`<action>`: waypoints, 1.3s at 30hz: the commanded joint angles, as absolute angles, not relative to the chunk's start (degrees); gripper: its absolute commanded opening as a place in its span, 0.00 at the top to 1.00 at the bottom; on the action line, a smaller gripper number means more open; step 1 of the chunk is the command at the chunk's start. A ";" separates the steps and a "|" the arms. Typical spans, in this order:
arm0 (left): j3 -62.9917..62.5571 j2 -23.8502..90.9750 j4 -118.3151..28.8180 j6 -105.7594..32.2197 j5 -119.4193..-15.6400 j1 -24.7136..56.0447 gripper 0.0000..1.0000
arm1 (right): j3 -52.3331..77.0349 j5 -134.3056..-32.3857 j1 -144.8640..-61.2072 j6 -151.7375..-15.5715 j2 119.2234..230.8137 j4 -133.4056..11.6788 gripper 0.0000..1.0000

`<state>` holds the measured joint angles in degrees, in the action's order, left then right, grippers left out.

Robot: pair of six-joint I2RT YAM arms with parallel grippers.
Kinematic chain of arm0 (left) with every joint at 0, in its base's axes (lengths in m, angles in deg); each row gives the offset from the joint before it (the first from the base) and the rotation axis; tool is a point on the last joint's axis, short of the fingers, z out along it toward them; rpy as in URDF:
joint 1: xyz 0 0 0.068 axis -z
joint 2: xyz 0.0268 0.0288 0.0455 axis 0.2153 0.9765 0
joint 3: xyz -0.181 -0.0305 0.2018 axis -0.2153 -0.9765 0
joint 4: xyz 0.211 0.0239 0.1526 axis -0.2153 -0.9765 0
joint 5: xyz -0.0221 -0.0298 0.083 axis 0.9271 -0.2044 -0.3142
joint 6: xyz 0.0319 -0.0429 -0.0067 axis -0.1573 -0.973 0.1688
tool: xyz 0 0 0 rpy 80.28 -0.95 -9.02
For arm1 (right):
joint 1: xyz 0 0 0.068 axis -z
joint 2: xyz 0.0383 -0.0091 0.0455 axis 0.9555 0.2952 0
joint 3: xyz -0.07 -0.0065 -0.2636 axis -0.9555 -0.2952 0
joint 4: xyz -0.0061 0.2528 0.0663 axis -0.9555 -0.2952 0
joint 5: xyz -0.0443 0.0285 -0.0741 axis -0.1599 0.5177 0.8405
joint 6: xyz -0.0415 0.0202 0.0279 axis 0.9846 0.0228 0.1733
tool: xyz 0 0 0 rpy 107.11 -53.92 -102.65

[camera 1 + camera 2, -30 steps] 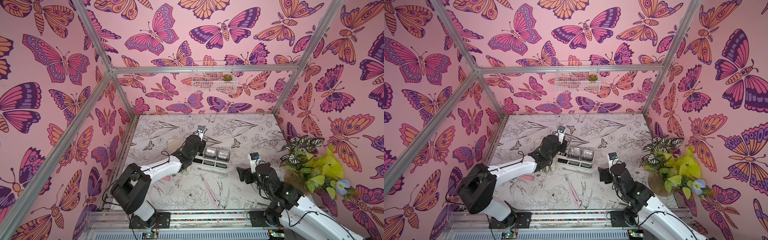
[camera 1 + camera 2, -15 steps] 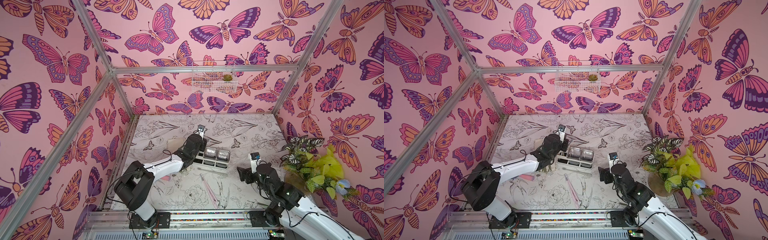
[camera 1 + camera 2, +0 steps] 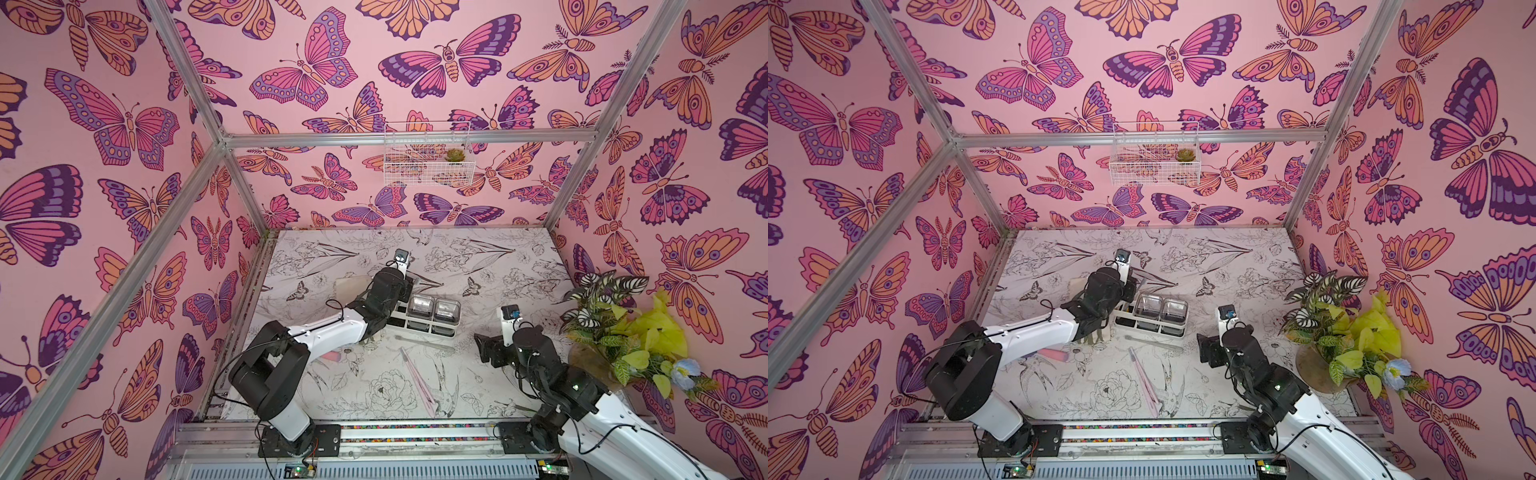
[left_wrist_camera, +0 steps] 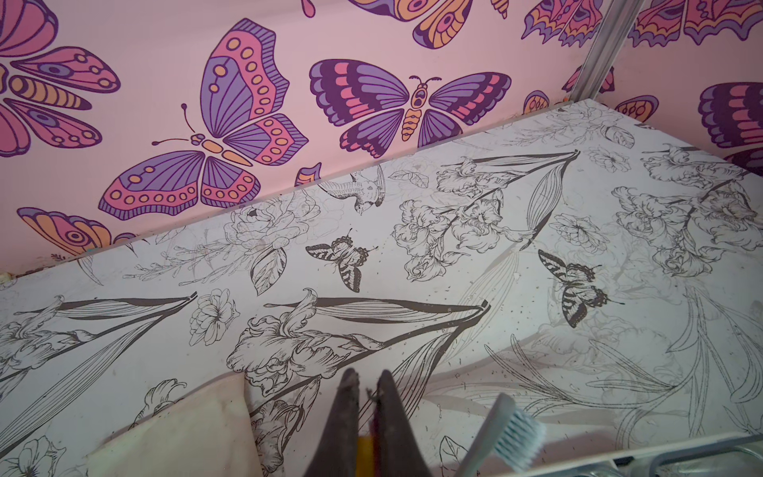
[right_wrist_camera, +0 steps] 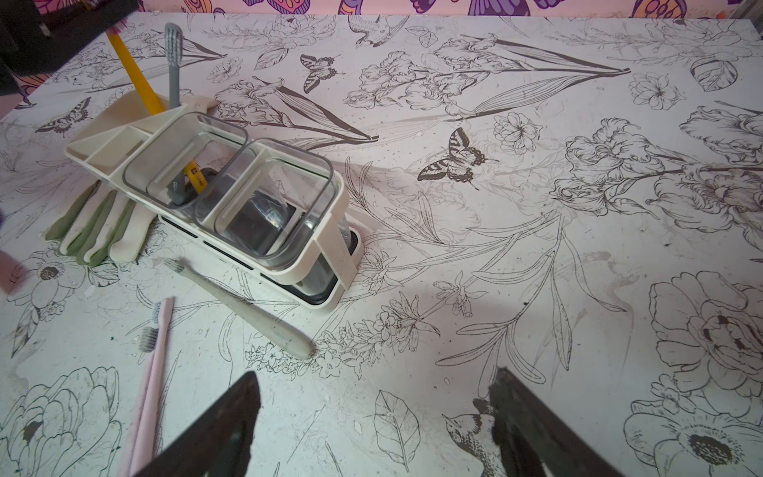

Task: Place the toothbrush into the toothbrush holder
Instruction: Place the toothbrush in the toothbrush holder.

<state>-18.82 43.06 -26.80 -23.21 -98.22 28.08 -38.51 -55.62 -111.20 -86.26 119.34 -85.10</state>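
The left gripper (image 4: 367, 373) is closing narrowly on the upper part of the yellow toothbrush (image 5: 133, 70). The lower end of this toothbrush is already standing inside the slotted compartment of the toothbrush holder (image 5: 332, 247), leaning and not upright. To do this step well, I am thinking the gripper should be opening only a little at first, so that the handle is settling against the slot wall and not springing out. Then it should be rising straight up. Care is needed because a grey toothbrush (image 5: 174, 78) is standing in the same compartment just beside the gripper, with its bristle head near the jaws, so a sideways retreat is risking to knock it. The holder also seems to be resting partly on a glove (image 5: 99, 231), so it may be rocking under a push. Beyond the gripper, toward the back wall, the surface (image 4: 536, 330) is lying bare and giving free room. The right gripper (image 5: 375, 373) is waiting with jaws wide, holding nothing, well apart from the holder. Ahead of it, a second grey toothbrush (image 5: 247, 309) and two pink toothbrushes (image 5: 155, 355) are lying flat.
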 commanded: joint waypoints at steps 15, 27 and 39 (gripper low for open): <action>-21.11 41.27 -33.64 -24.08 -97.25 28.08 0.53 | -38.56 -56.06 -110.69 -87.03 119.16 -84.78 0.11; -21.38 39.54 -33.64 -23.58 -96.46 28.17 0.52 | -39.41 -56.40 -110.66 -87.47 119.01 -84.34 0.11; -21.64 38.69 -33.73 -22.63 -97.21 28.17 0.51 | -40.32 -56.62 -110.41 -87.61 119.42 -83.36 0.11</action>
